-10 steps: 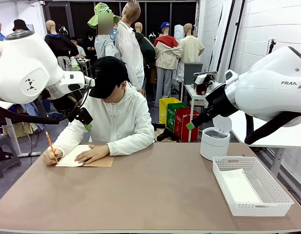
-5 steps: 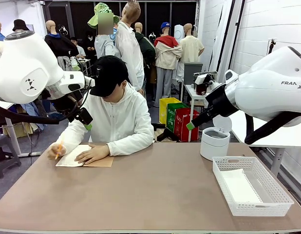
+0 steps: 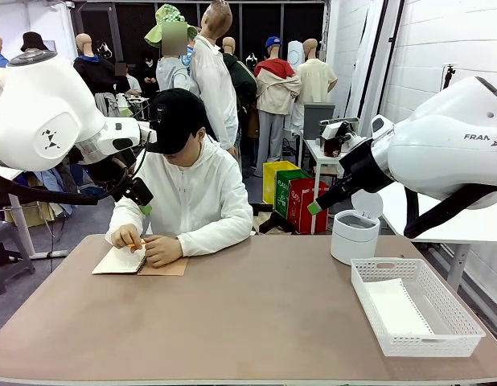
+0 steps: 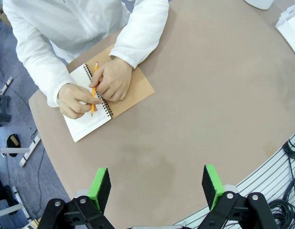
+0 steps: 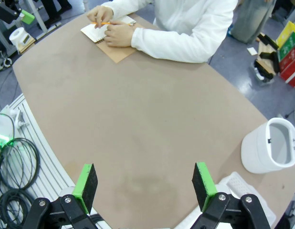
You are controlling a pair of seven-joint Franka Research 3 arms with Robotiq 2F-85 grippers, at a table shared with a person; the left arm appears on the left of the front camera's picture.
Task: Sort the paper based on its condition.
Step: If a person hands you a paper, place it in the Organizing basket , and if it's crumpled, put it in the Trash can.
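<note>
**Paper not loose yet — both arms wait**

Paper sits as a notebook page at table's 10 o'clock, under the person's hands w/ pencil. Left gripper and right gripper hang high, jaws apart, empty. Sheet looks light, floppy, tear-prone; I'd pinch a free edge. White basket at 4 o'clock.

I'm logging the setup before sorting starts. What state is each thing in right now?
Notebook: open, flat on the table, both the person's hands on it.
Pencil: held in the person's hand.
White basket: upright, a white sheet inside.
White bin: upright, lid open.
Left gripper: fingers open, empty.
Right gripper: fingers open, empty.
</note>
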